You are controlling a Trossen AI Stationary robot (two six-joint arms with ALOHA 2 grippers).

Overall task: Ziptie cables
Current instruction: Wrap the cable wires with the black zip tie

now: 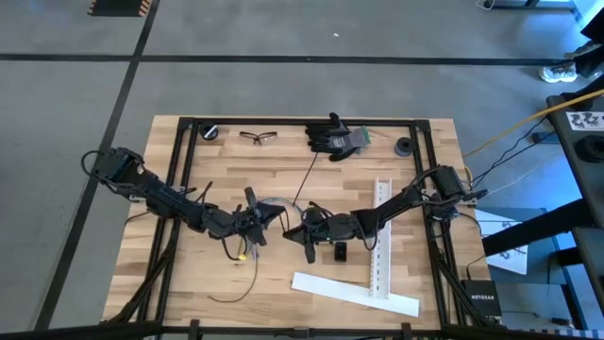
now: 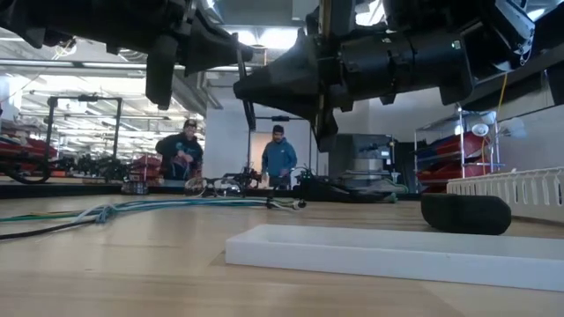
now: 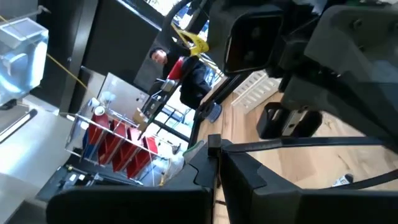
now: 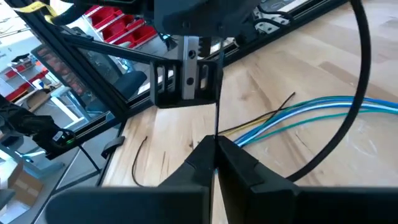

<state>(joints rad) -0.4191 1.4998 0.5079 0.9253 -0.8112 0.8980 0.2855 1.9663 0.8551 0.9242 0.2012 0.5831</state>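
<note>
1. The table (image 1: 170, 274) was a pale wooden top framed by dark rails; both arms met over its middle, well in from every edge.
2. Bare wood lay open in front of the left arm, toward the near left corner. On the right, two white strips, one perforated and one plain, formed an L that took up the near right part, and a small black block (image 1: 340, 251) sat just beside the right gripper.
3. Along the far edge lay a pair of safety glasses (image 1: 259, 137), a black glove (image 1: 334, 135) and two small black round things, all well clear of the grippers.
4. The left gripper (image 1: 253, 215) was clenched, its fingers (image 3: 249, 171) pinching a thin black ziptie (image 3: 311, 142) that ran away from the tips across the wood.
5. The right gripper (image 1: 310, 227) was also clenched, fingers (image 4: 233, 158) pressed on a thin black strip rising straight from the tips, with a wider black loop (image 4: 348, 112) arching beside it.
6. The cables (image 4: 311, 112), pale blue, green and yellowish, lay flat on the wood between the two grippers, just beyond the right fingertips and passing under the black loop.
7. Two people stood in the room far behind the table.
</note>
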